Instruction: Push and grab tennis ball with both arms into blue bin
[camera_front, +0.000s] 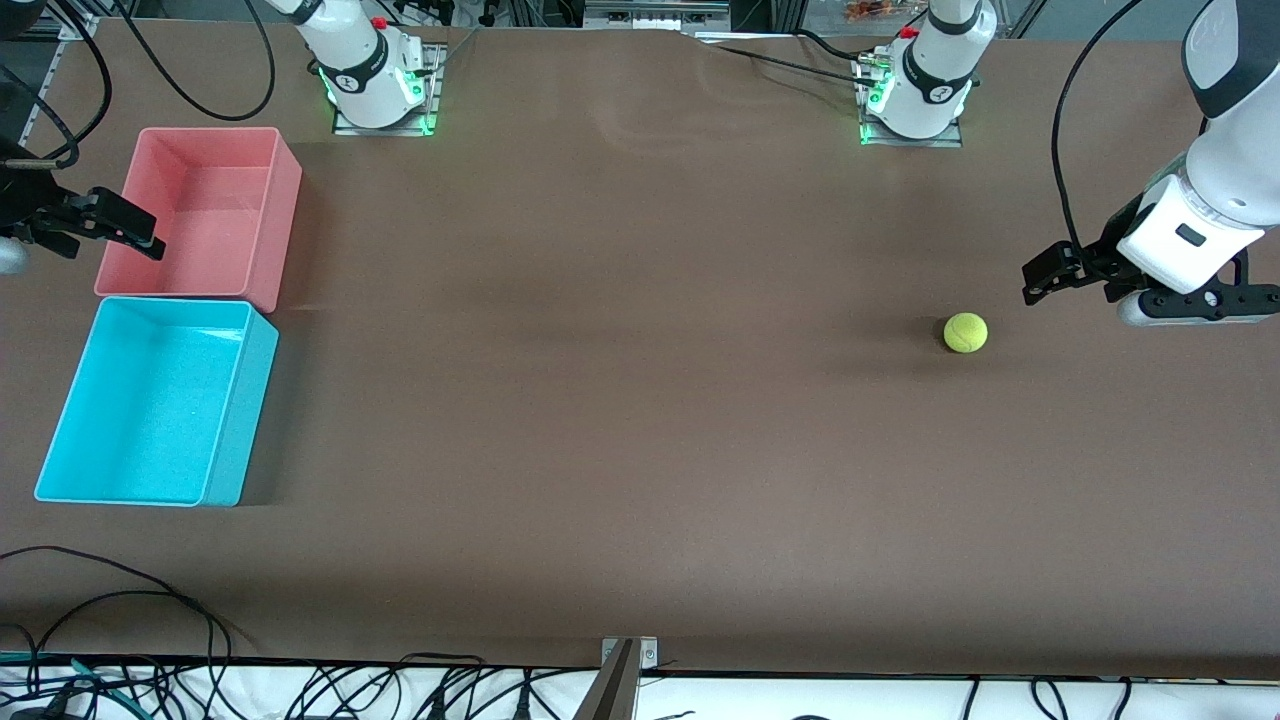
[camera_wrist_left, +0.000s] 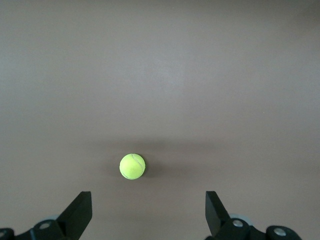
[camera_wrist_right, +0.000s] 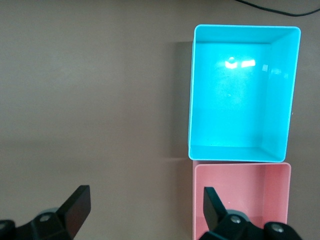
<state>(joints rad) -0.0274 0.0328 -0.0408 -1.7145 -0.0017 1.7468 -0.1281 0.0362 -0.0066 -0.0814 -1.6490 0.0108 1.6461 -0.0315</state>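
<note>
Tennis ball (camera_front: 965, 332) loose on the brown table (camera_front: 620, 400), toward the left arm's end. Left hand (camera_front: 1040, 280) wide, empty, near ball. Blue bin (camera_front: 150, 480) touching pink bin (camera_front: 270, 215) by right arm's edge. Right hand (camera_front: 125, 230) wide, empty, over pink bin's rim.

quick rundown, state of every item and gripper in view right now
small fuzzy yellow-green tennis ball: loose on the brown table, unheld
cyan rectangular plastic bin: upright, empty
pink rectangular plastic bin: upright, empty
left gripper: fingers open, beside the ball
right gripper: fingers open, at the pink bin's edge
</note>
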